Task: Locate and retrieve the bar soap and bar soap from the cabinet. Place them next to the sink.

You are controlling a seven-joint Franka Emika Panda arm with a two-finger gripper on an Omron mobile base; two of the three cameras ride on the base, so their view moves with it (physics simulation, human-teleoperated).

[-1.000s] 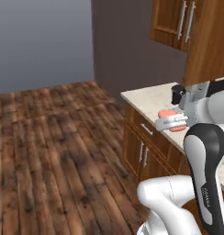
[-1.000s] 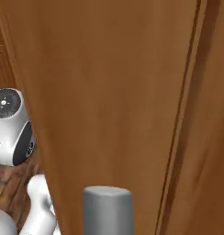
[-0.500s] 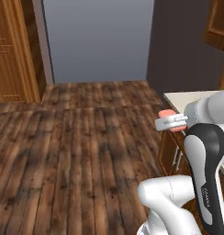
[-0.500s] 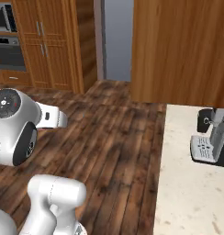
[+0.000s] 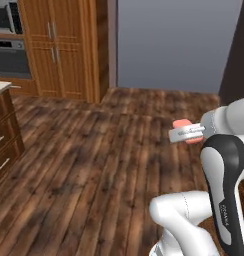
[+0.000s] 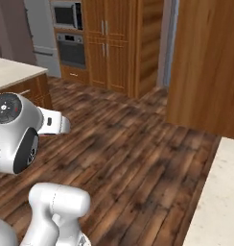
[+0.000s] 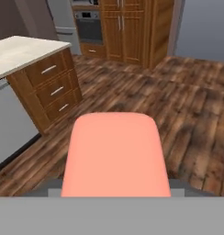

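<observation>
One bar soap [image 5: 182,125] is clamped in the gripper [image 5: 186,133], carried high over the plank floor [image 5: 94,155] w/ nothing under it. In the left base view the pink bar pokes out beyond the grey fingers at the end of the white arm; in the hand view its flat salmon face [image 7: 115,155] sits right in front of the lens, rounded corners up, lower edge down btwn the finger tips.

Handling, as a guess: small, light, stiff, so weight is no worry for the arm. Surface looks smooth and glossy w/ rounded edges, so prob slippery; a pinch near a corner could let it squirt or twist out. Best hold is across the two flat faces at mid-length, but it seems to be taken across the narrow edges now. Not fragile, a drop would cost a re-grasp more than damage.

Room: island counter [image 7: 22,53] w/ drawers to one side in the hand view, tall wood cupboards [image 6: 111,41] and a wall oven [image 6: 71,48] at the far end. Sink isn't before the cams, wall cabinet is at the upper right in the right base view, so the carry looks mid-way, 2nd bar unaccounted for
</observation>
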